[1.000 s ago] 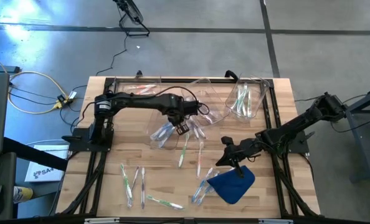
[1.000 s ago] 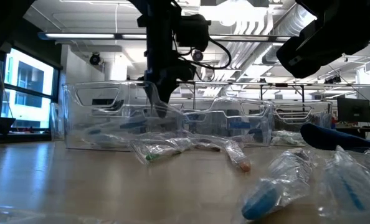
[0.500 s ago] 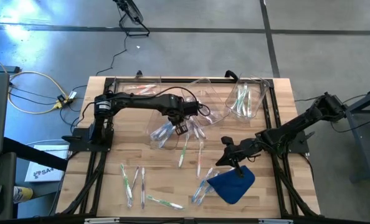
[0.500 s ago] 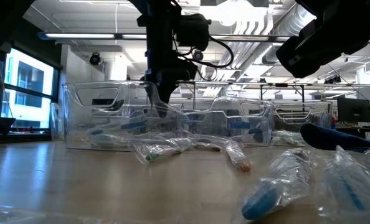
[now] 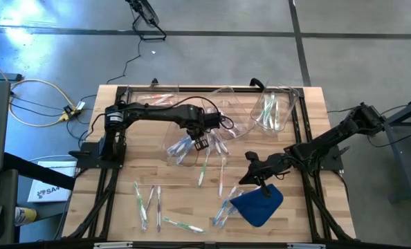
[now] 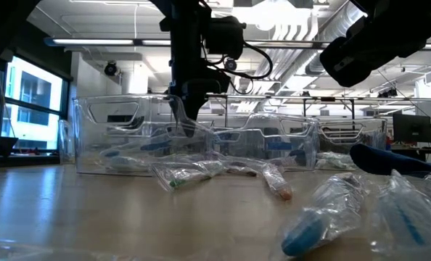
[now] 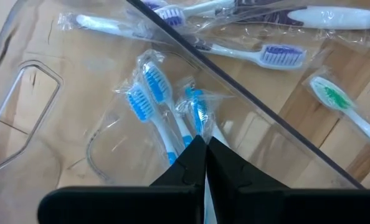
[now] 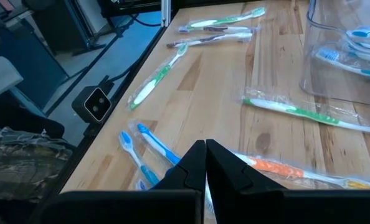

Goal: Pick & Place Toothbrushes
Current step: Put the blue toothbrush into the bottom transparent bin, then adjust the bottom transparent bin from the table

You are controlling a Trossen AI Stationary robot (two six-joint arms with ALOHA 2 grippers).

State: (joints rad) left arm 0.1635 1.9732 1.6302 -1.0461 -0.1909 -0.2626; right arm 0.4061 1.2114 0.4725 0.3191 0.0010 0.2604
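Wooden desk (image 5: 122,176) carries wrapped toothbrushes (image 5: 150,200) scattered across it, with more in the clear bins (image 5: 271,111). My left hand (image 5: 201,142) is pressed together over the blue toothbrushes (image 7: 149,93) inside an upright bin (image 5: 181,149). My right hand (image 5: 248,178) is pressed together, gripping nothing, beside the blue cloth (image 5: 259,204).
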